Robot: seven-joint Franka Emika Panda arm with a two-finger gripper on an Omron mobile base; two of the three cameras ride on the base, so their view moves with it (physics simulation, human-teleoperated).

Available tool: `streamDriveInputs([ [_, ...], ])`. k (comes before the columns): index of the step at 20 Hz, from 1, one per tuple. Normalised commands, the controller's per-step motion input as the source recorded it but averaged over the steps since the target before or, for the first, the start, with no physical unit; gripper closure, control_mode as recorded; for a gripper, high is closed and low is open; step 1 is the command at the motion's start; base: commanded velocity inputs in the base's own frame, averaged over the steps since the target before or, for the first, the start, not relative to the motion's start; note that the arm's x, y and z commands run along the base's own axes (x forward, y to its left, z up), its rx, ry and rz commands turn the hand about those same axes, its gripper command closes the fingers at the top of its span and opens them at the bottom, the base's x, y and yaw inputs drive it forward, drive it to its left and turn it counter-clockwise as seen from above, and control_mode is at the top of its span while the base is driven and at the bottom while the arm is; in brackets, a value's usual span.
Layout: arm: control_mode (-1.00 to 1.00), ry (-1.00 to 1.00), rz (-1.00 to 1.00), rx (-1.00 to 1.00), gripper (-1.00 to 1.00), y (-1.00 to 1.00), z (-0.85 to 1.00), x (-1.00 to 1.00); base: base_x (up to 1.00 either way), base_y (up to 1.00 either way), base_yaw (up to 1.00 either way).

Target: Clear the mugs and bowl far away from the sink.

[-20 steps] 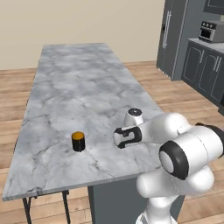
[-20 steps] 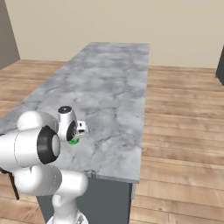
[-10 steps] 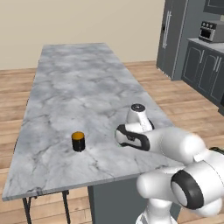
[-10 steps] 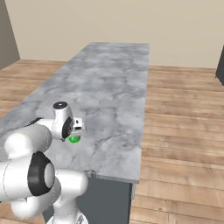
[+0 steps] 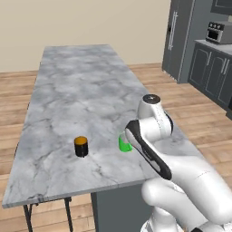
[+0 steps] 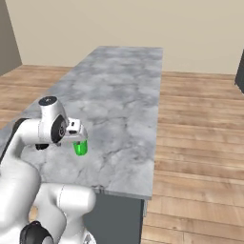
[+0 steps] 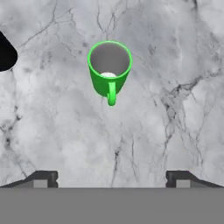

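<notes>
I see the long marble counter (image 5: 77,86) running away from me. My gripper (image 7: 112,178) hangs above its near end with the jaws spread wide and nothing between them. The green mug (image 7: 109,70) stands upright on the marble right below, handle toward the fingertips. The black mug (image 5: 81,146) stands apart from it, near the same edge.

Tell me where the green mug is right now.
The green mug stands upright on the marble island counter near its front edge, right of the black mug, just below the open gripper.
</notes>
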Motion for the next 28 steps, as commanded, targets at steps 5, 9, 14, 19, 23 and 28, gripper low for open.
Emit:
streamDriveInputs([
  [5,-1.00,0.00,-0.41,0.21,-1.00,0.00,1.00,-0.99,0.00,0.00,0.00],
  [9,-1.00,-0.01,-0.11,0.11,-1.00,0.00,1.00,-0.83,0.00,0.00,0.00],
  [14,-1.00,0.00,0.00,0.02,-1.00,0.00,1.00,-0.83,0.00,0.00,0.00],
  [19,-1.00,-0.10,0.00,-0.01,-1.00,0.00,0.96,-1.00,0.00,0.00,0.00],
  [23,1.00,-0.03,0.00,-0.02,-1.00,-0.04,0.22,-0.25,-0.34,-0.47,-0.11],
  [28,1.00,0.00,0.00,0.00,-1.00,0.00,0.00,0.00,0.01,-0.15,-0.93],
])
